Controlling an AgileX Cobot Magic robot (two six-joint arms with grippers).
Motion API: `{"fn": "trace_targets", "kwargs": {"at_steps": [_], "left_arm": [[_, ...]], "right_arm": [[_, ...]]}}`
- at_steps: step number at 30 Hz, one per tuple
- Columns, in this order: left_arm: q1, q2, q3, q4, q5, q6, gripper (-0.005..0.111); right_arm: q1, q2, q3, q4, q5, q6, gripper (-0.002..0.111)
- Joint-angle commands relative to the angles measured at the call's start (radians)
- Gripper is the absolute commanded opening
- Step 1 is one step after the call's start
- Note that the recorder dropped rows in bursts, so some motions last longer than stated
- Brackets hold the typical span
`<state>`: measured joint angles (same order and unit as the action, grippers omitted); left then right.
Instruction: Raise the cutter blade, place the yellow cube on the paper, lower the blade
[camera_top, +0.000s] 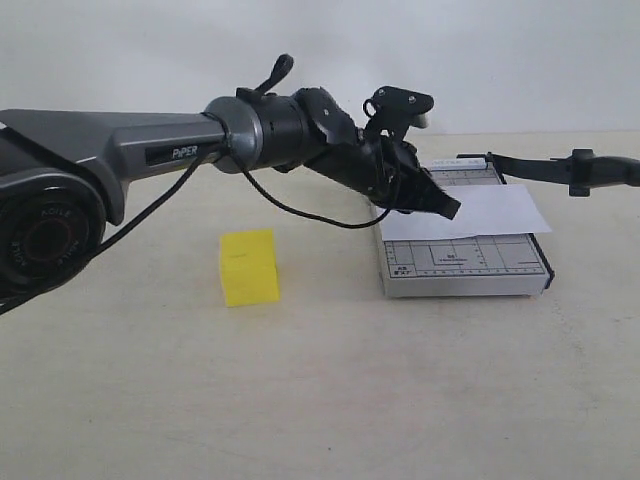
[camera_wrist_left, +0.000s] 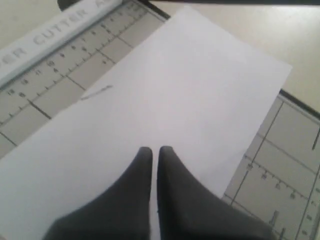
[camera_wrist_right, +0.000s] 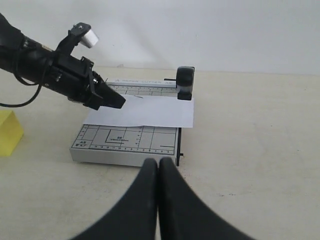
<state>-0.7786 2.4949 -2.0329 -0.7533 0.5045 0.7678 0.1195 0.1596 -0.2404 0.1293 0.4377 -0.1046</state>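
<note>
Ext. view: L claw (camera_top: 450, 208) clenched, empty, over paper (camera_top: 490, 212) on base (camera_top: 465, 270). Blade (camera_top: 560, 168) looks raised. Cube (camera_top: 249, 266) on table (camera_top: 350, 400), left of base, well apart.
L wrist: tips (camera_wrist_left: 142, 160) together above paper; contact unclear.
R wrist: R claw (camera_wrist_right: 158, 165) clenched, empty, short of base.
Judged: step 2 of 3 pending. Next: L claw over to cube, open, grasp.

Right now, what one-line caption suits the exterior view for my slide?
Shut left end effector over the white paper on the grey paper cutter; yellow cube sits apart on the table.
</note>
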Motion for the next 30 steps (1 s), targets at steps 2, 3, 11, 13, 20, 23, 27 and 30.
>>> {"fn": "trace_targets", "kwargs": {"at_steps": [2, 3, 11, 13, 20, 23, 27, 30], "left_arm": [[-0.002, 0.045, -0.004, 0.011, 0.031, 0.002, 0.004], [-0.002, 0.057, -0.004, 0.006, 0.031, 0.014, 0.004], [-0.002, 0.102, -0.027, -0.072, 0.053, 0.112, 0.004], [-0.002, 0.102, -0.027, -0.072, 0.052, 0.114, 0.004], [-0.002, -0.032, -0.027, -0.178, -0.100, 0.123, 0.004], [-0.002, -0.165, 0.038, -0.173, -0.265, -0.009, 0.004], [-0.002, -0.390, 0.431, -0.173, -0.657, -0.042, 0.004], [-0.002, -0.521, 0.713, -0.173, -0.848, -0.042, 0.004]], "right_arm": [[0.003, -0.007, -0.003, -0.006, -0.001, -0.007, 0.000], [0.003, -0.007, -0.003, -0.006, -0.001, -0.007, 0.000], [0.003, -0.007, -0.003, -0.006, -0.003, -0.007, 0.000], [0.003, -0.007, -0.003, -0.006, -0.003, -0.007, 0.000], [0.003, -0.007, -0.003, -0.006, -0.003, -0.007, 0.000], [0.003, -0.007, -0.003, -0.006, -0.003, -0.007, 0.000], [0.003, -0.007, -0.003, -0.006, -0.003, -0.007, 0.000], [0.003, -0.007, -0.003, -0.006, -0.003, -0.007, 0.000]]}}
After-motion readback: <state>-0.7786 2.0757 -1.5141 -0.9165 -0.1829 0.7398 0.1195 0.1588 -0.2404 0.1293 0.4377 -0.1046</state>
